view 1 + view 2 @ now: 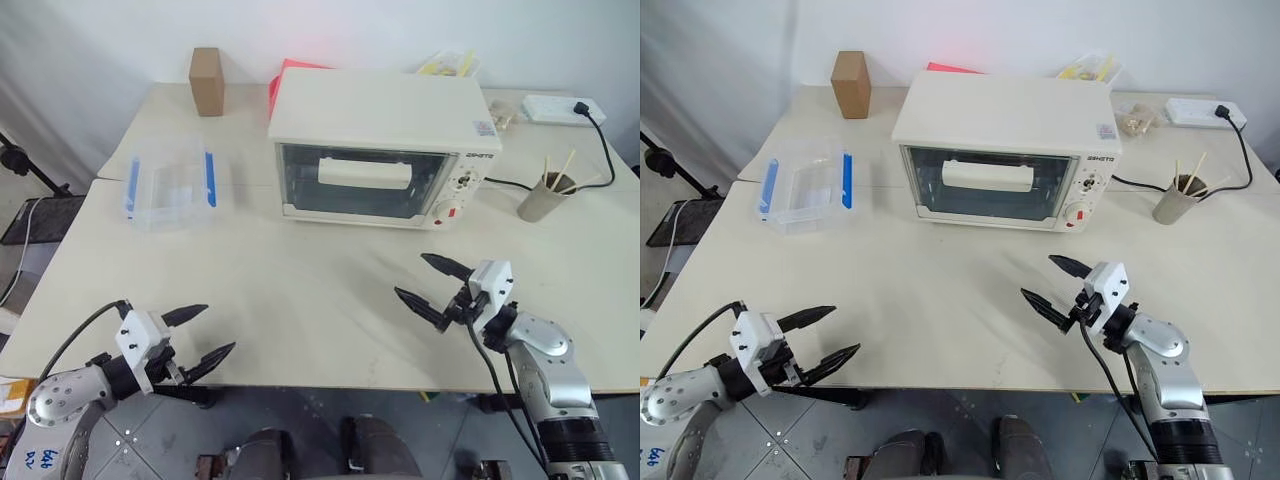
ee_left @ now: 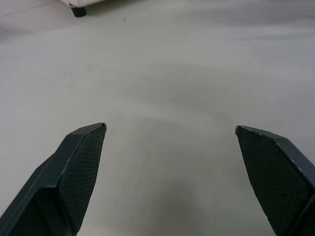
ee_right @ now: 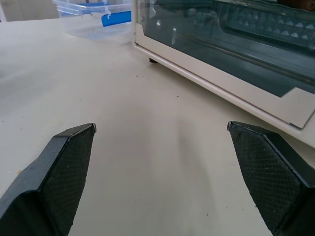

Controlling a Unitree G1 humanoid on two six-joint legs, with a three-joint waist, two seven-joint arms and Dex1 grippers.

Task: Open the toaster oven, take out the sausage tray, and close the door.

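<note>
On the cream table (image 1: 300, 300), toward its far side, the oven (image 1: 380, 150) is placed with its glass front turned to the robot. Its door (image 1: 362, 181) is shut, and the bar handle (image 1: 364, 174) is seen across the upper part of the glass. Knobs and a red dial (image 1: 451, 212) are set in a panel at the right end of the front. Behind the glass, a tray or rack with a pattern of small triangles can be made out in the right wrist view.

Left of the oven and apart from it, a clear box (image 1: 170, 184) with blue clips is set on the table. Behind that box, a brown block (image 1: 207, 81) stands upright near the far edge. Right of the oven, a cup (image 1: 542, 198) holding sticks is found, with a white power strip (image 1: 562, 108) and black cable behind it.

At the near left edge of the table, the left gripper (image 1: 196, 333) is held with its fingers spread wide and nothing between them. Near the right front, well short of the oven, the right gripper (image 1: 428, 282) is likewise held spread and empty, pointed toward the oven's front; in its wrist view the lower frame of the door and one oven foot (image 3: 153, 60) are shown beyond the fingertips.
</note>
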